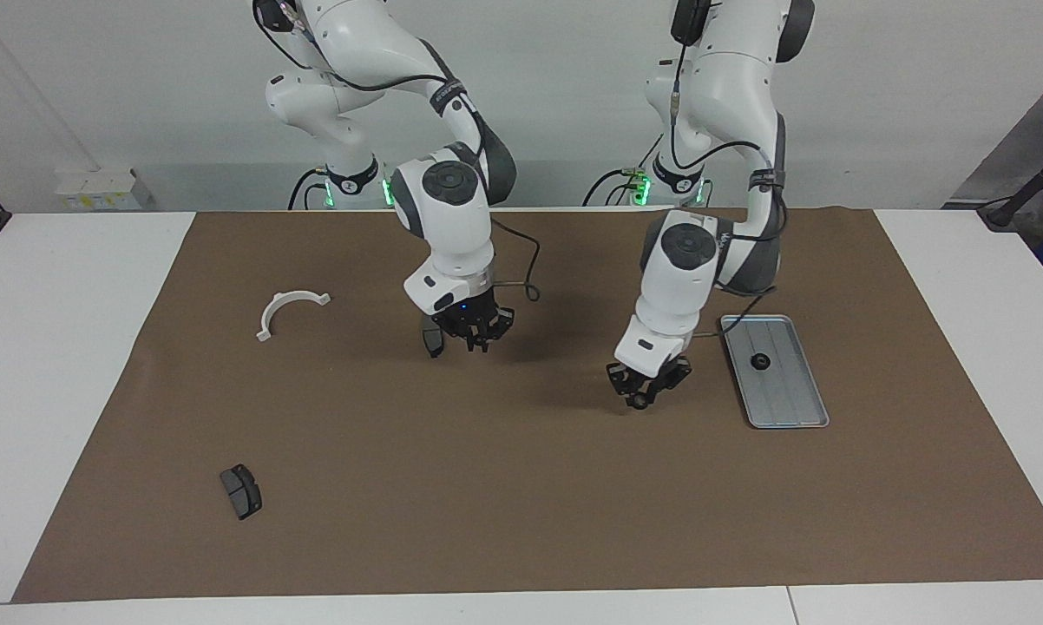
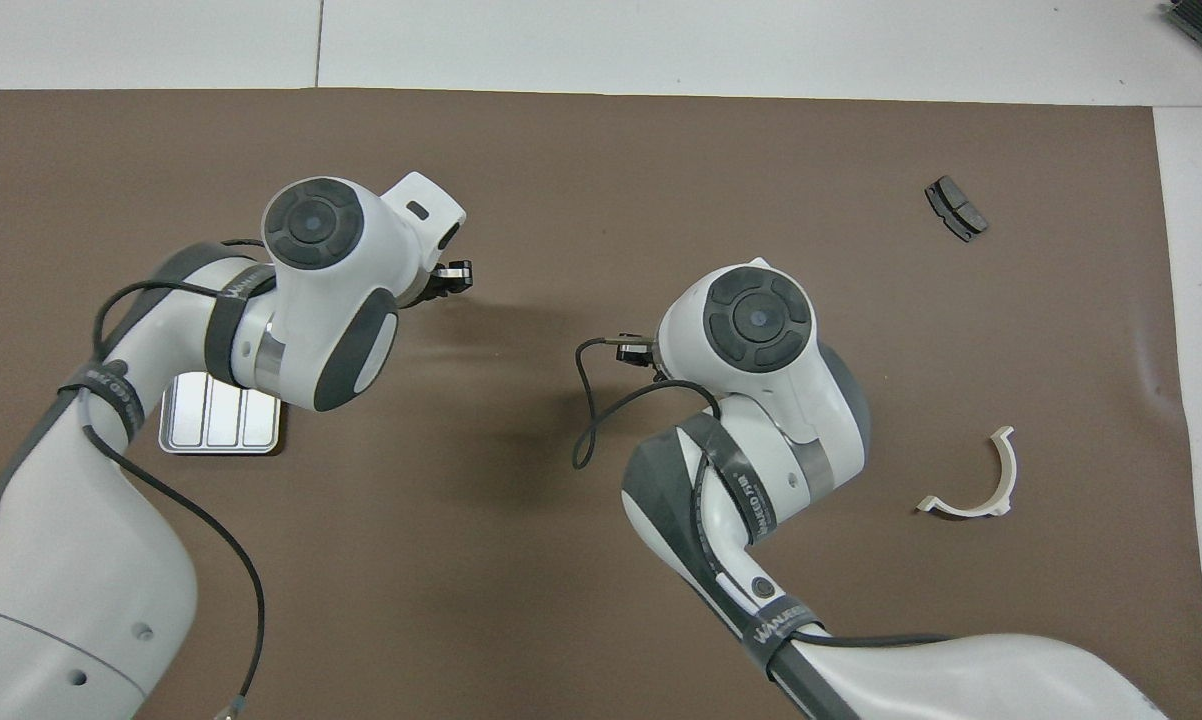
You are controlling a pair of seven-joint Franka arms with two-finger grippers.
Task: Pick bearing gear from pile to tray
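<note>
The left claw (image 1: 640,400) grips a small black ring (image 1: 639,402) over the brown mat (image 1: 521,486) beside the tray (image 1: 790,408); the right claw (image 1: 478,343), closed on a small black object, hovers toward the right arm's end from the tray.

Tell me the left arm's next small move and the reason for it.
Probably carry on sideways until over the tray: the left gripper holds a small black ring above the mat, just short of the tray, where another ring lies. The right gripper is moving mid-table.

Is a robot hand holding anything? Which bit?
The left gripper pinches a small black ring at its fingertips; which part is gripped cannot be told. The right gripper holds a small black object.
</note>
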